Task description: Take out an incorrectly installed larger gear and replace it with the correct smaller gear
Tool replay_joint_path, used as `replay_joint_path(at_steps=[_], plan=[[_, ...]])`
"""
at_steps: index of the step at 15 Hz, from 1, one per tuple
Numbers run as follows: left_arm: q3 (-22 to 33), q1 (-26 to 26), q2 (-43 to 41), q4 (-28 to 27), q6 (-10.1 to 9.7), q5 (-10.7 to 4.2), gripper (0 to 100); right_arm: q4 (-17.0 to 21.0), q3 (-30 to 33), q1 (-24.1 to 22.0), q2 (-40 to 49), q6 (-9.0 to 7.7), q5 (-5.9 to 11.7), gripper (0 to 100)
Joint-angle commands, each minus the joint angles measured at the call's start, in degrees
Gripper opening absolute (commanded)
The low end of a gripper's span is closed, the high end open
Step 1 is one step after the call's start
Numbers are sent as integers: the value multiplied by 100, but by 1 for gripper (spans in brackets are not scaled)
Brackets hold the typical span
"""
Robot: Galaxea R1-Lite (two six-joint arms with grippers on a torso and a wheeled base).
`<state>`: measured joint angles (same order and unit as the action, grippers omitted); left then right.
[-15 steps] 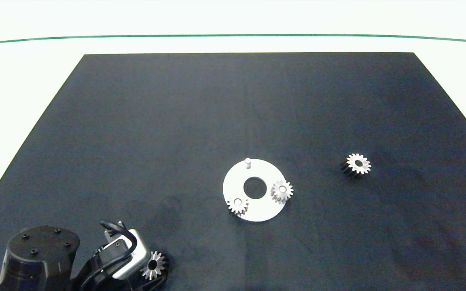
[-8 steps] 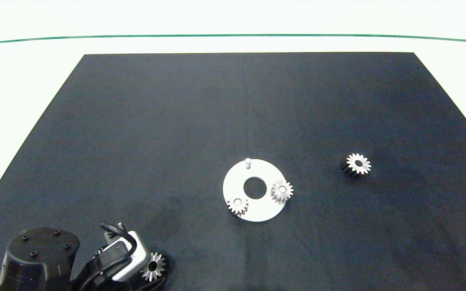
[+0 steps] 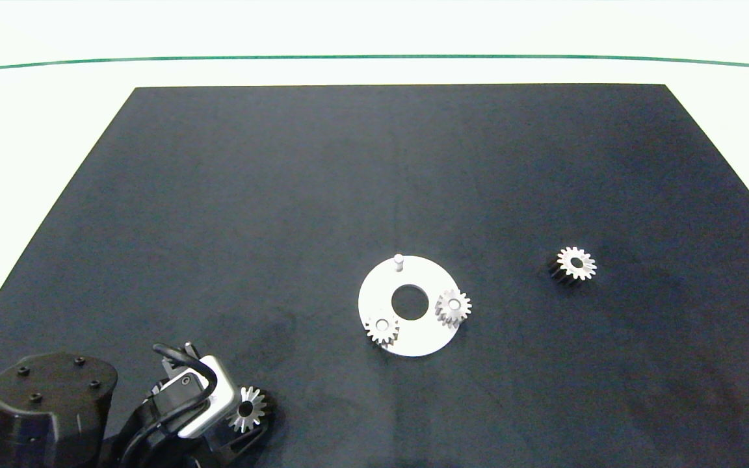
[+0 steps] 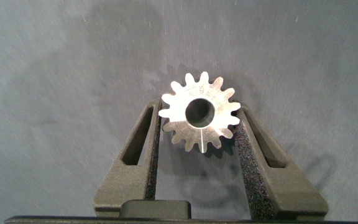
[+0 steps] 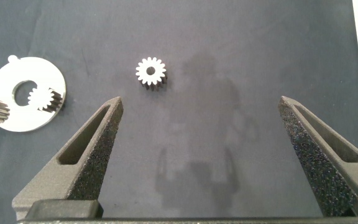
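- The black mat (image 3: 374, 195) covers the table; no brand, label or readable writing shows anywhere on it or on the parts.
- The left arm enters at the mat's near left corner. Its left gripper (image 3: 248, 426) sits low there, and in the left wrist view (image 4: 199, 134) its two fingers are closed on a silver spur gear.
- The right gripper (image 5: 207, 155) is out of the head view; its own camera shows it above the mat, fingers spread wide with nothing between them, looking down at the free gear.
- The round white base plate (image 3: 413, 338) lies near the mat's centre, with a hole in the middle and three posts.
- The smaller gear (image 3: 248, 409) is the one clamped in the left gripper, bore axis roughly vertical, well away from the plate: I judge the removal done and only the fitting on the plate left.
- The larger gear (image 3: 575, 264) stands on the mat to the right of the plate, apart from it, bore upward. The right gripper is clearly the nearer one; the gear lies ahead of its fingers (image 5: 150, 71), toward the plate.
- Two seated gears (image 3: 454, 305) (image 3: 381, 328) occupy the plate's right and near-left posts.
- The bare post (image 3: 398, 261) at the plate's far edge is where the gear in the left gripper should go.
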<state>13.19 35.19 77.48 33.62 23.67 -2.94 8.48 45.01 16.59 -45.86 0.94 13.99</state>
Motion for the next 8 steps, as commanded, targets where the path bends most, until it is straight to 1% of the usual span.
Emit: replay_joint_path(at_steps=[1,2,4,6,7,8], plan=[[342,58,-32,-14,50,-111,25,4,-10,11,42,20,7,100],[448,102,-32,-75,50,-137,25,4,-27,20,51,20,7,100],[808,119,-23,-374,85,-207,25,4,-97,20,69,20,7,100],[1283,128,-32,-936,225,-234,25,4,-124,20,139,20,-11,100],[1467,216,-32,-1139,269,-295,25,4,-133,11,183,20,-11,100],[1546,260,-23,-1218,269,-321,25,4,-133,20,192,20,-11,100]])
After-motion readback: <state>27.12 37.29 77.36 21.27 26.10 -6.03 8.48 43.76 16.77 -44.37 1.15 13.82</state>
